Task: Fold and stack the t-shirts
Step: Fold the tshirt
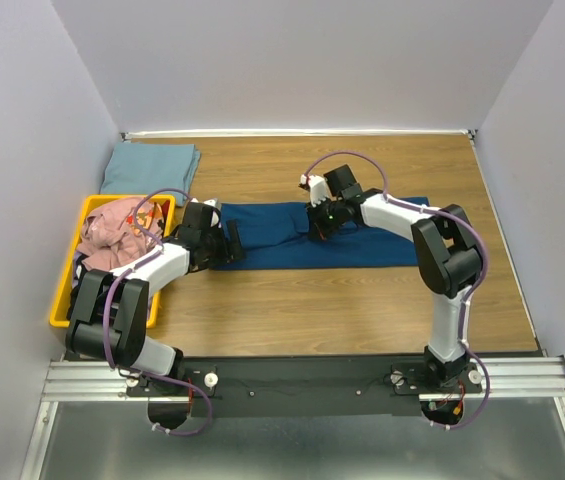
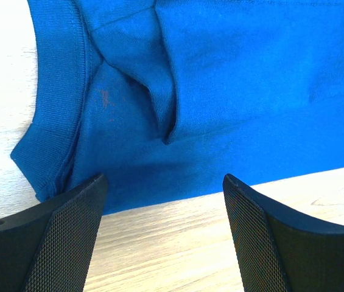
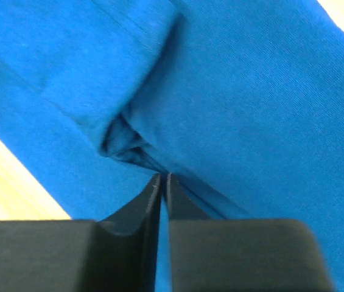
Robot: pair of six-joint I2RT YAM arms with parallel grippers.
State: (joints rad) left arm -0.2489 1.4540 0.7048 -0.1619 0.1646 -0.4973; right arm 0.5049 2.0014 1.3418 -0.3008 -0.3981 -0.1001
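Note:
A blue t-shirt [image 1: 272, 240] lies folded into a long strip across the middle of the wooden table [image 1: 312, 305]. My right gripper [image 1: 320, 226] sits on the strip's middle. In the right wrist view the right gripper [image 3: 161, 176] is shut on a pinched fold of the blue t-shirt [image 3: 251, 91]. My left gripper [image 1: 230, 242] is at the strip's left end. In the left wrist view the left gripper [image 2: 164, 179] is open over the near edge of the blue t-shirt [image 2: 232, 73] beside its ribbed collar [image 2: 59, 91], holding nothing. A pale grey-blue t-shirt [image 1: 150, 165] lies folded at the back left.
A yellow bin [image 1: 65, 295] stands at the left edge with a crumpled pink t-shirt [image 1: 112, 228] in it, close behind my left arm. White walls close in the table on three sides.

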